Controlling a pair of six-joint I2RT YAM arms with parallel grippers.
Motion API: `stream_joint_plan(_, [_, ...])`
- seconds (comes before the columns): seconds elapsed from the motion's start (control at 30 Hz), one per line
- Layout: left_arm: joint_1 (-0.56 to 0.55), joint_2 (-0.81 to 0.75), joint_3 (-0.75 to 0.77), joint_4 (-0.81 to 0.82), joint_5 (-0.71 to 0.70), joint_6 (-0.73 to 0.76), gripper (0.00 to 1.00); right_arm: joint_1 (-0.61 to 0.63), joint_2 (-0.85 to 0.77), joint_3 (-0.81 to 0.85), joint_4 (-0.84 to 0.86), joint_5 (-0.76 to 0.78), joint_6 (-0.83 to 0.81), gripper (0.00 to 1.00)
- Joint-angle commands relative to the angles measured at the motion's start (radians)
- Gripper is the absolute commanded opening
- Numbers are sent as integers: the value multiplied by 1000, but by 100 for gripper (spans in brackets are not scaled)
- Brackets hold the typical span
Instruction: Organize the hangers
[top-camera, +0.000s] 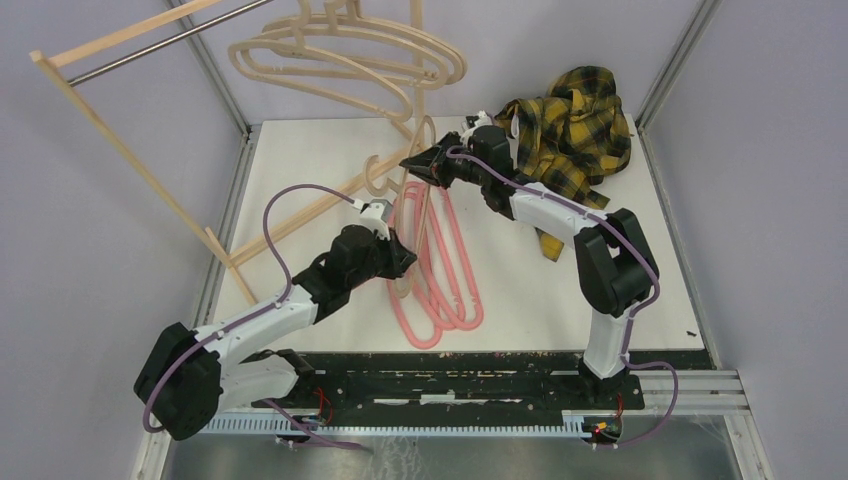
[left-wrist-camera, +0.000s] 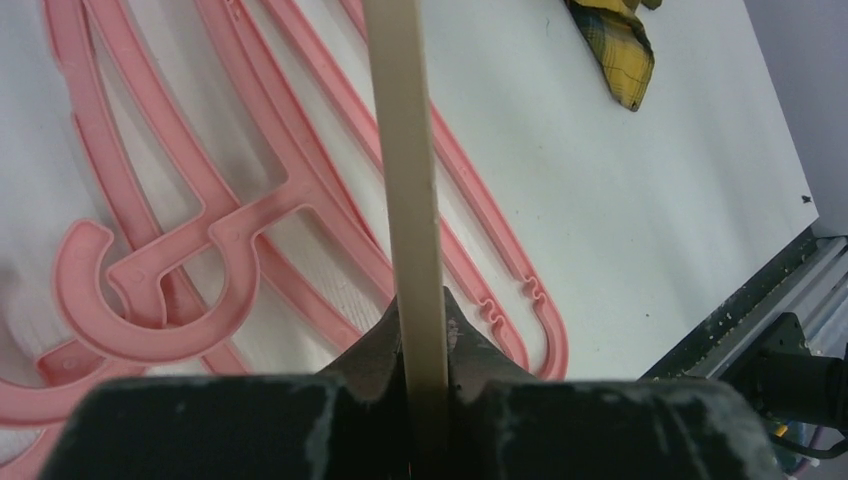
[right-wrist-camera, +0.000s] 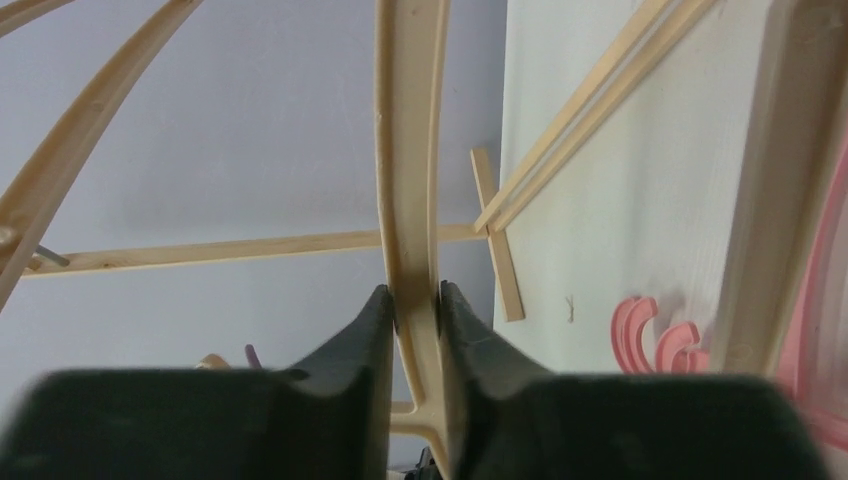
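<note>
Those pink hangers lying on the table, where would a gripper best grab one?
Probably a long straight arm of a pink hanger, from straight above: they lie flat on the table, and that thin bar has gaps either side for fingers.

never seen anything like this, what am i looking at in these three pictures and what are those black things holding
These are two robot arms bolted to a white table: the left arm and the right arm. The wide picture comes from a fixed camera above and behind them. The other two come from a small camera on each wrist, looking along that arm's two-finger tool.

On the table lie pink hangers and a crumpled yellow plaid shirt. A wooden rack stands at the left.

The left tool is shut on the thin bar of a beige hanger. The right tool is opening around a beige bar. I cannot tell for sure whether both are at the same hanger.
</note>
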Motion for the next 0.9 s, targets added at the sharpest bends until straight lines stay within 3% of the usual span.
stream_joint_plan(0.0, [-12, -63, 21, -130, -121, -63, 3, -16, -53, -2, -72, -71, -26, 37])
stream_joint_plan(0.1, [-12, -107, 55, -274, -265, -92, 3, -56, -131, -69, -235, -5, -195, 57])
stream_joint_plan(0.17, [-11, -137, 73, -345, -326, -111, 3, -89, -198, -116, -334, 61, -293, 65])
stream_joint_plan(0.37, [-11, -249, 43, -453, -488, -215, 3, -163, -413, -203, -575, 299, -542, 76])
stream_joint_plan(0.53, [-11, -313, 67, -564, -613, -244, 3, -174, -518, -226, -681, 421, -652, 79])
stream_joint_plan(0.7, [-9, -241, 216, -693, -813, -182, 3, -177, -535, -252, -680, 405, -663, 79])
stream_joint_plan(0.87, [22, -190, 377, -700, -925, -94, 3, -181, -532, -267, -683, 374, -663, 79])
